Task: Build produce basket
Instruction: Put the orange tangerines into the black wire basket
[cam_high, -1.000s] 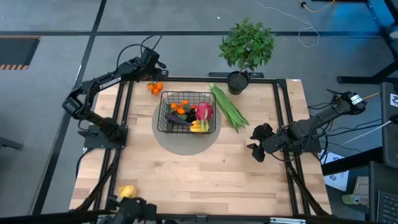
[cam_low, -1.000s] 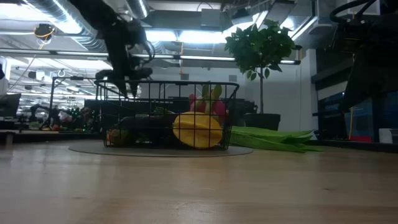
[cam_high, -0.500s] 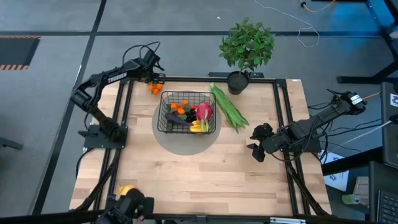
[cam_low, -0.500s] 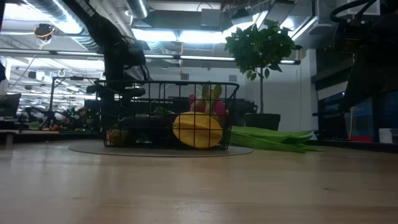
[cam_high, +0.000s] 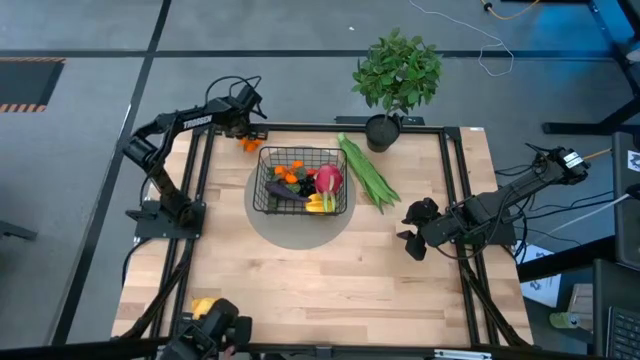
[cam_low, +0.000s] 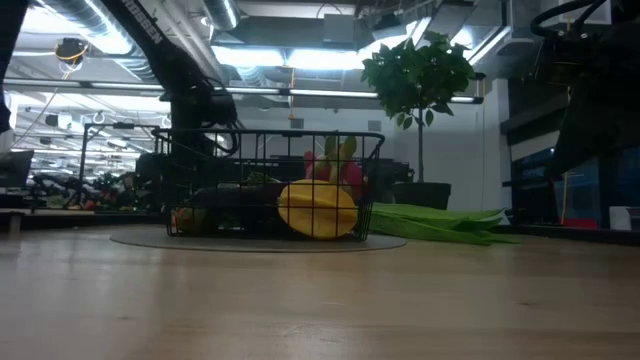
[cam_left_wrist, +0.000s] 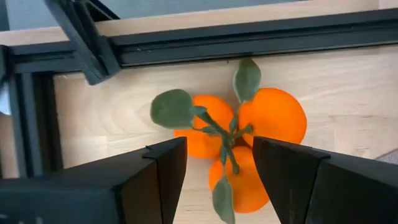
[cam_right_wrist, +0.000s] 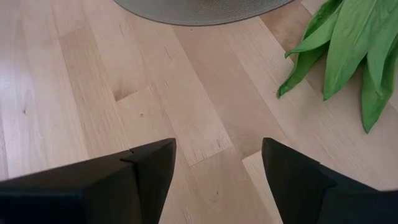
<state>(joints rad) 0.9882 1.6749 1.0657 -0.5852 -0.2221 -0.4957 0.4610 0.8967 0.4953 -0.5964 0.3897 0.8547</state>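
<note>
**Left arm lining up on the small oranges**

The left gripper (cam_left_wrist: 217, 177) is hovering over the small oranges (cam_left_wrist: 245, 143) at the desk's (cam_high: 330, 270) far left corner, just outside the basket (cam_high: 303, 180). Its fingers (cam_left_wrist: 155, 180) are standing open on either side of the cluster, holding nothing. For a clean pick, it should probably be dropping straight down and closing across the fruit bodies, not the thin stem. The oranges are showing as three bright fruits joined by a leafy green stalk. The right gripper (cam_high: 412, 228) is waiting open above bare desk near the long green pods (cam_high: 368, 172).
</note>
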